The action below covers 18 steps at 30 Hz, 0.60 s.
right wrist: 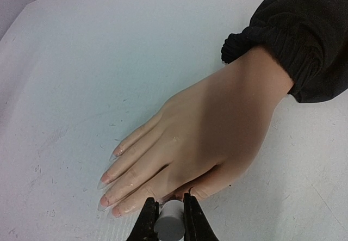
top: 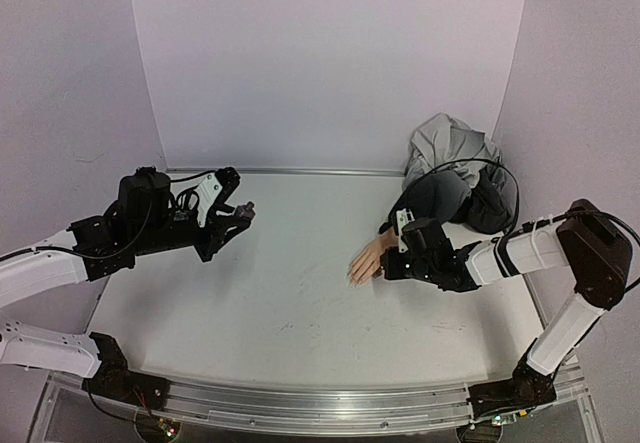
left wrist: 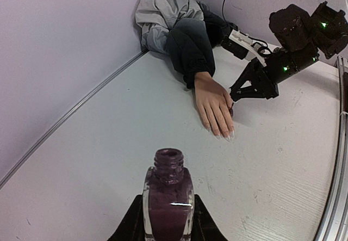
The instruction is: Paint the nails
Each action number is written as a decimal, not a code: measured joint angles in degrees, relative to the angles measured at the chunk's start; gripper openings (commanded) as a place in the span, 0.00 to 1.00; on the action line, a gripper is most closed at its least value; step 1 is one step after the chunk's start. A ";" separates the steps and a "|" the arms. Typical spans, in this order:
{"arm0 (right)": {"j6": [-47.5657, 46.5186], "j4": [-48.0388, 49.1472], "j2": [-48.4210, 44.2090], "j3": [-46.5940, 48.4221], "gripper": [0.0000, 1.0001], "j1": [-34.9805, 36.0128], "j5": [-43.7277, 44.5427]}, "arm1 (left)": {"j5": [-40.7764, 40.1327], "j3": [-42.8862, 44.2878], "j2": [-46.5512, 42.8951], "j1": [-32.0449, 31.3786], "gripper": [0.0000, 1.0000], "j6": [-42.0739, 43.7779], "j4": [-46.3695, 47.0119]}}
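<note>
We count four pale nails [right wrist: 104,178], long axes pointing front-left, well in front of our left claw [left wrist: 167,216], which clamps one open bottle [left wrist: 167,195]; right claw [right wrist: 167,215] pinches one white cap [right wrist: 169,227].

Top overhead, whole table [top: 250,293]; mannequin hand [top: 366,261] shared: right wrist close, left wrist far.
</note>
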 measured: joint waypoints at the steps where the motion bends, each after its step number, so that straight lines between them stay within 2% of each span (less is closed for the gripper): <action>1: -0.02 0.02 0.00 0.00 0.00 0.00 0.00 | 0.00 0.00 0.00 0.00 0.00 0.00 0.00; 18: -0.35 0.33 1.18 0.02 0.00 0.00 -0.24 | 0.00 0.00 0.00 0.00 0.00 0.00 0.00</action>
